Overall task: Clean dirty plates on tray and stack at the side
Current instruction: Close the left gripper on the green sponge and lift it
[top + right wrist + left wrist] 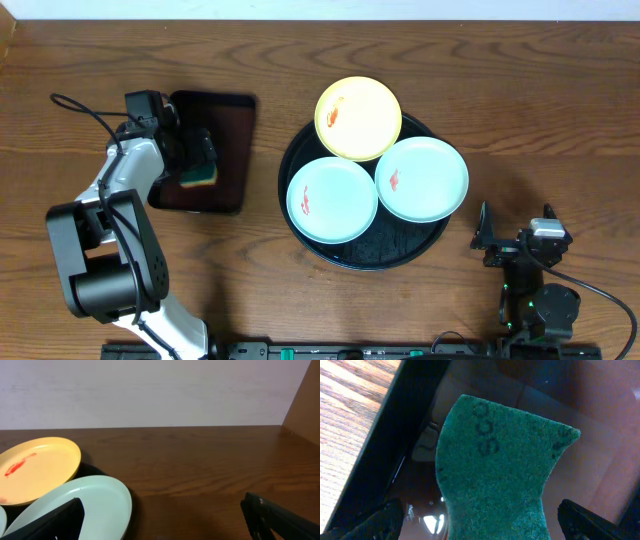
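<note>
Three dirty plates lie on the round black tray [385, 252]: a pale yellow one [358, 118] at the back and two mint-white ones, left [332, 199] and right [422, 179], each with a red-orange smear. My left gripper [199, 152] is open over the rectangular brown tray [230, 120], its fingers [485, 527] on either side of a green sponge [500, 470] without touching it. My right gripper [512, 236] is open and empty [165, 525] at the front right, beside the right mint plate [100, 502]. The yellow plate [40, 467] shows behind that.
The sponge [198, 177] has a yellow body under its green pad. The brown tray's dark rim [395, 435] runs along the left of the left wrist view. Bare wooden table [540, 100] lies right of the black tray.
</note>
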